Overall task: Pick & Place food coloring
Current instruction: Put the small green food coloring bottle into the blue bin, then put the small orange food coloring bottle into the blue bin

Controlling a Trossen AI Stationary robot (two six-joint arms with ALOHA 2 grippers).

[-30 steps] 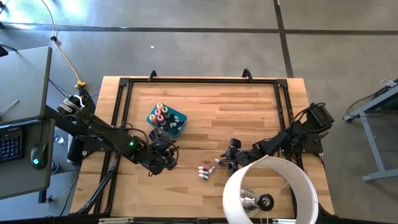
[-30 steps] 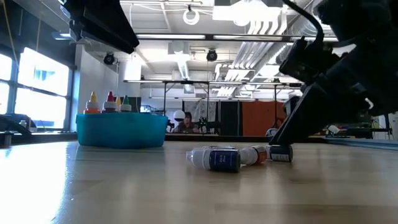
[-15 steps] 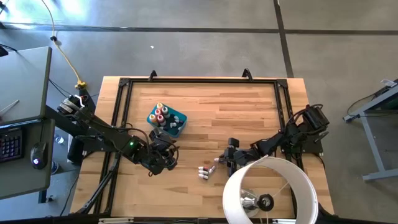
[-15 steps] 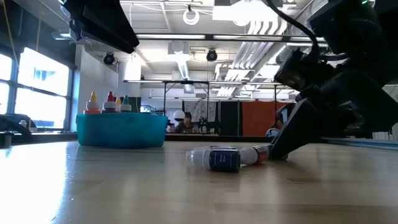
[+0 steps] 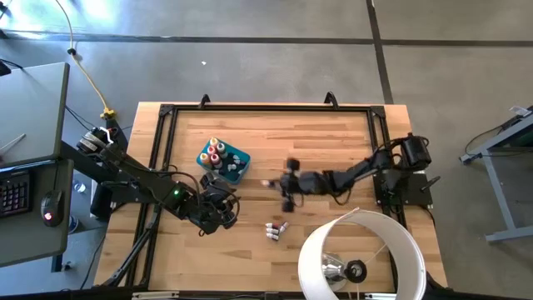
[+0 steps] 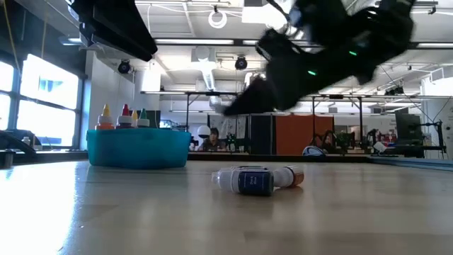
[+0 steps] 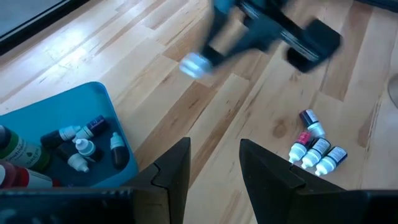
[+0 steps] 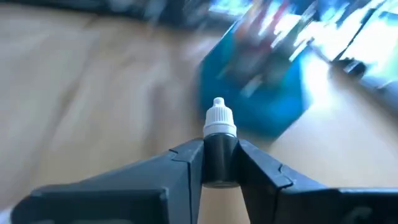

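Above tabletop (image 5: 333, 133) centre: right end effector (image 8: 219, 163) clamped on white-capped dropper bottle (image 8: 219, 134), near teal bin (image 5: 236, 165). Left end effector (image 7: 214, 163) parted, empty, beside bin.

Both arms are dark, near-black, built of jointed segments. A small green light glows on the left arm (image 5: 176, 195). The right gripper (image 8: 217, 163) has two black, wedge-shaped fingers (image 8: 180, 163) with flat inner faces.

Before you on the pale wooden surface (image 6: 141, 212): a teal rounded plastic bin (image 6: 138, 148) holding upright capped squeeze bottles (image 6: 124, 117); small dark-labelled bottles (image 6: 256, 179) lying on their sides; a blurred dark robot arm (image 6: 318, 53) overhead.
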